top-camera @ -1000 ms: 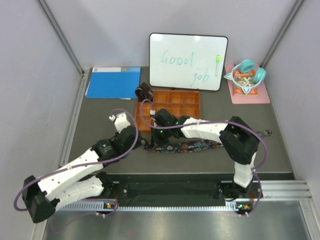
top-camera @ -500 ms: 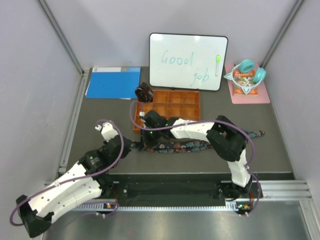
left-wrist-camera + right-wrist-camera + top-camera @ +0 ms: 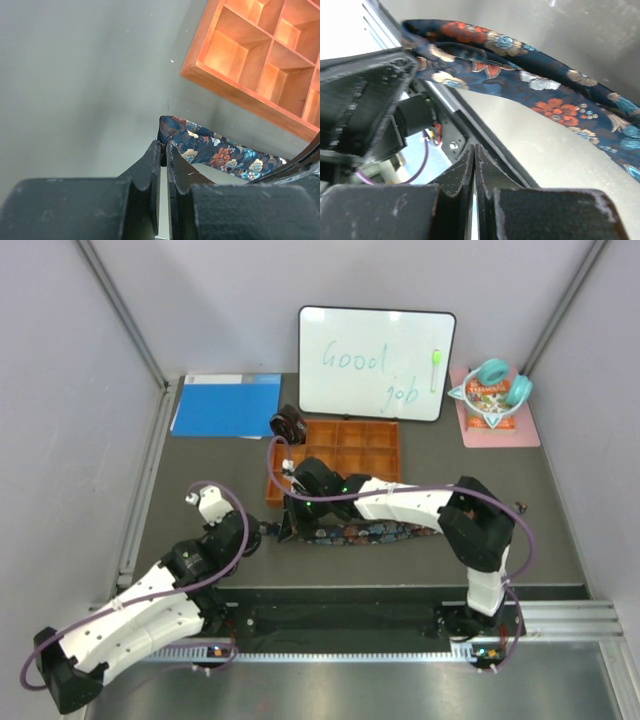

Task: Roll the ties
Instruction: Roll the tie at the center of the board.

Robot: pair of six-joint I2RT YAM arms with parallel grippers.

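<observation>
A navy floral tie [image 3: 365,533] lies as a long strip across the mat in front of the orange tray [image 3: 385,426]. My left gripper [image 3: 268,532] is shut on the left end of this tie [image 3: 220,152], with the fabric pinched at the tips of the left gripper [image 3: 165,144]. My right gripper [image 3: 292,520] hovers just beside that end. In its wrist view the right gripper [image 3: 474,147] is shut with nothing in it, and the tie [image 3: 555,107] is doubled over above it. A brown-maroon tie [image 3: 289,425] sits coiled at the tray's far left corner.
A whiteboard [image 3: 376,362] stands at the back, with a blue folder [image 3: 226,404] to its left. On its right, a pink mat holds teal headphones [image 3: 492,390]. The tray's wooden wall [image 3: 240,95] is close behind the tie's end. A metal rail [image 3: 400,620] runs along the near edge.
My left arm has pulled back toward the near left. The right gripper has shifted slightly left over the tie's end, and the tie's far right tip has slid a little leftward.
</observation>
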